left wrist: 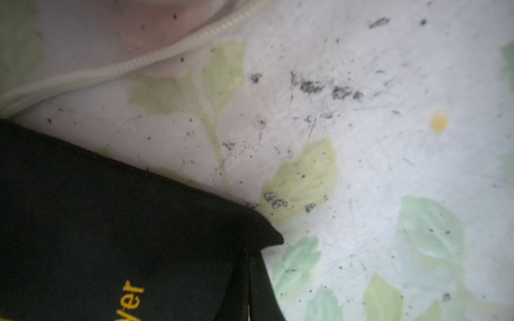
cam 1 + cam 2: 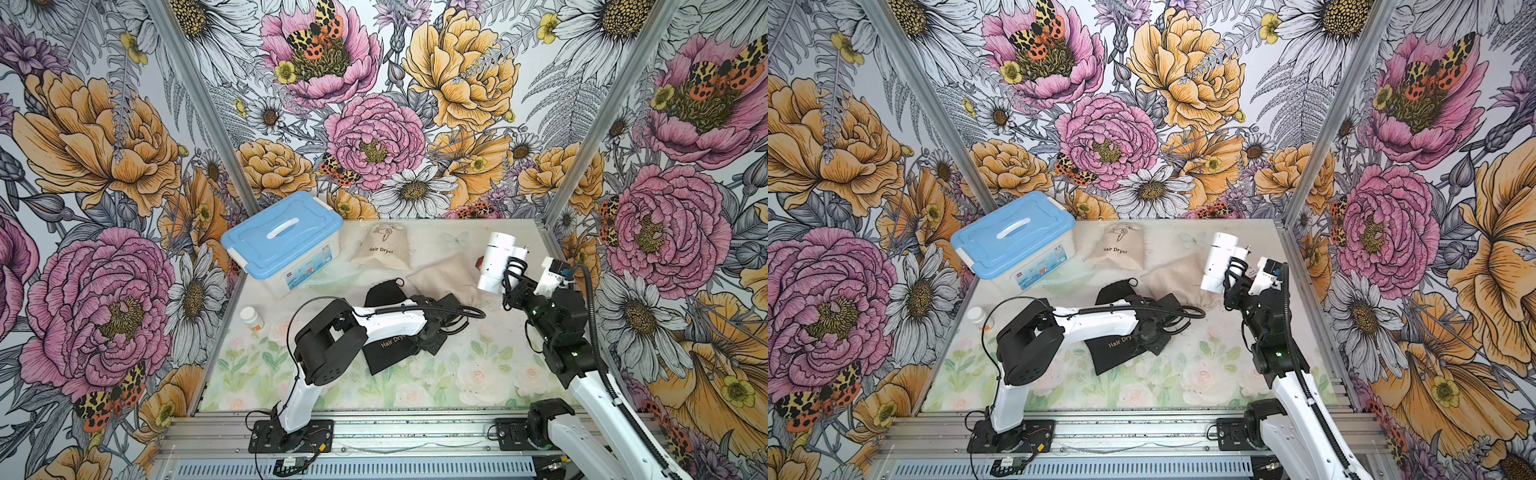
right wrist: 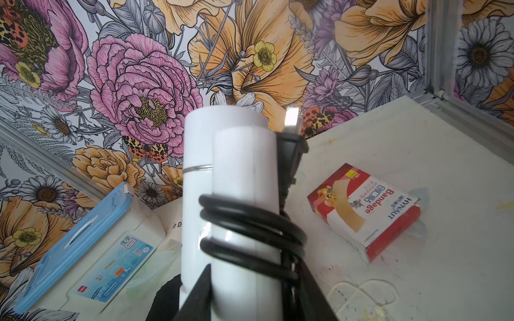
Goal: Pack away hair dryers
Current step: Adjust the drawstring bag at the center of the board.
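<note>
Starts at the far left with a small pill bottle [image 2: 251, 318] upright on the table [image 2: 478, 374], and behind it a box [image 2: 282, 237] with its blue lid on. Finds next a beige pouch [image 2: 380, 249] flat near the back wall and a black pouch [image 2: 388, 349] toward the middle, partly under the left arm [image 2: 390, 322]. Shows the left gripper [image 1: 250, 258] clenched tight at that black pouch's edge; cannot tell whether any cloth is caught. Passes a second beige pouch [image 2: 444, 278] lying crumpled just right of centre. Ends at the right with the right gripper [image 3: 250, 300] grasping a white hair dryer [image 2: 494, 262] by its folded, cord-wound handle, lifted clear of the table. Has the dryer's long axis running from the gripper toward the back wall, tilted upward, the barrel's round end farthest away, the plug [image 3: 292, 122] prongs aimed the same way. Notes a red bandage box [image 3: 364, 211] flat on the table beyond it.
</note>
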Available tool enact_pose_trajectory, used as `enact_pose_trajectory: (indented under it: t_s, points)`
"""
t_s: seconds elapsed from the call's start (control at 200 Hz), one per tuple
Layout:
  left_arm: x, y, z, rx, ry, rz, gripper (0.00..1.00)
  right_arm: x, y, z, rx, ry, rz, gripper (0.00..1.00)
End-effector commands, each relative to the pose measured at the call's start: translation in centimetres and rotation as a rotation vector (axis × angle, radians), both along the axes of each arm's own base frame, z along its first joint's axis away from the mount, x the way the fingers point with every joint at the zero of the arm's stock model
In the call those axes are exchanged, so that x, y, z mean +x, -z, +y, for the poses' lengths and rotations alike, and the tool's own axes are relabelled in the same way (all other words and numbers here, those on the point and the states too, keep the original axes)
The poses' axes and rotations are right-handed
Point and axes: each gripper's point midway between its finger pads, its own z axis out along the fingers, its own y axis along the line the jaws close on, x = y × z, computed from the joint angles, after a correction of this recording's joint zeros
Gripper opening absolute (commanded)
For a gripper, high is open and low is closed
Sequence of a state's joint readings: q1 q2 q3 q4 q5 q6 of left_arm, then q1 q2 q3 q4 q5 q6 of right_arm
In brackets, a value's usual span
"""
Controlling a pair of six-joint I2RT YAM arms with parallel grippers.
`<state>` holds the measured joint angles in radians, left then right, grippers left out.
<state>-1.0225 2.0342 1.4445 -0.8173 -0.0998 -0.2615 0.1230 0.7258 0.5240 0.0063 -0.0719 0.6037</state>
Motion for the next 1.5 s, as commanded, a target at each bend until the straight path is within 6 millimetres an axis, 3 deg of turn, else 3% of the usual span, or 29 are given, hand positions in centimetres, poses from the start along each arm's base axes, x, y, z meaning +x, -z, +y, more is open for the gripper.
enact_pose_trajectory:
  t_s: [0.0, 0.165, 0.19, 0.405, 0.495, 0.58, 0.63, 0.735, 0.88, 0.99, 1.015, 1.045, 1.086, 1.161, 1.241, 1.306, 1.366, 1.496]
  points:
    - [0.5, -2.1, 0.6, -0.041, -0.012, -0.022, 0.00, 0.1, -2.7, -0.7, -0.007, 0.028, -0.097, 0.12]
    - [1.1, -7.4, 0.5, -0.155, -0.007, -0.073, 0.00, 0.1, -2.5, -1.8, -0.017, 0.073, -0.083, 0.12]
    - [1.1, -9.5, 0.3, -0.200, 0.001, -0.096, 0.00, 0.1, -2.4, -2.1, -0.021, 0.086, -0.078, 0.12]
    - [-0.3, -21.2, -2.3, -0.431, 0.119, -0.164, 0.00, -0.2, -2.2, -4.3, -0.034, 0.176, -0.039, 0.11]
    - [-1.1, -25.6, -2.0, -0.516, 0.157, -0.199, 0.00, -0.1, -2.4, -4.6, -0.037, 0.178, -0.036, 0.11]
    - [-1.1, -28.1, -0.2, -0.567, 0.152, -0.227, 0.00, 0.0, -2.5, -4.5, -0.040, 0.173, -0.035, 0.11]
    - [0.0, -28.3, 1.9, -0.571, 0.103, -0.240, 0.00, 0.0, -2.4, -4.5, -0.046, 0.167, -0.032, 0.11]
    - [2.2, -26.0, 6.5, -0.544, -0.027, -0.220, 0.00, 0.1, -2.5, -4.4, -0.059, 0.163, -0.033, 0.11]
    - [4.0, -19.6, 12.3, -0.493, -0.228, -0.131, 0.00, 0.3, -3.1, -4.0, -0.068, 0.142, -0.049, 0.11]
    - [6.1, -15.2, 18.2, -0.406, -0.466, -0.132, 0.00, 0.5, -3.4, -3.7, -0.064, 0.122, -0.070, 0.11]
    - [6.6, -14.6, 19.5, -0.389, -0.524, -0.147, 0.14, 0.5, -3.5, -3.6, -0.063, 0.118, -0.073, 0.11]
    - [7.2, -14.3, 20.8, -0.367, -0.574, -0.179, 0.46, 0.6, -3.5, -3.5, -0.062, 0.110, -0.074, 0.11]
    - [7.7, -14.5, 21.6, -0.351, -0.602, -0.216, 0.62, 0.8, -3.4, -3.3, -0.060, 0.100, -0.073, 0.11]
    - [8.9, -16.4, 22.4, -0.336, -0.632, -0.301, 0.72, 1.0, -3.1, -3.0, -0.058, 0.088, -0.065, 0.11]
    - [10.2, -18.8, 22.9, -0.322, -0.648, -0.379, 0.74, 1.2, -2.9, -2.9, -0.054, 0.081, -0.060, 0.11]
    - [10.8, -19.6, 22.2, -0.325, -0.655, -0.380, 0.74, 1.2, -2.7, -2.8, -0.051, 0.078, -0.055, 0.11]
    - [10.8, -19.3, 20.5, -0.314, -0.643, -0.363, 0.74, 1.1, -2.6, -2.8, -0.051, 0.078, -0.048, 0.11]
    - [9.6, -16.9, 14.2, -0.272, -0.567, -0.300, 0.74, 0.9, -1.9, -3.0, -0.063, 0.087, -0.019, 0.11]
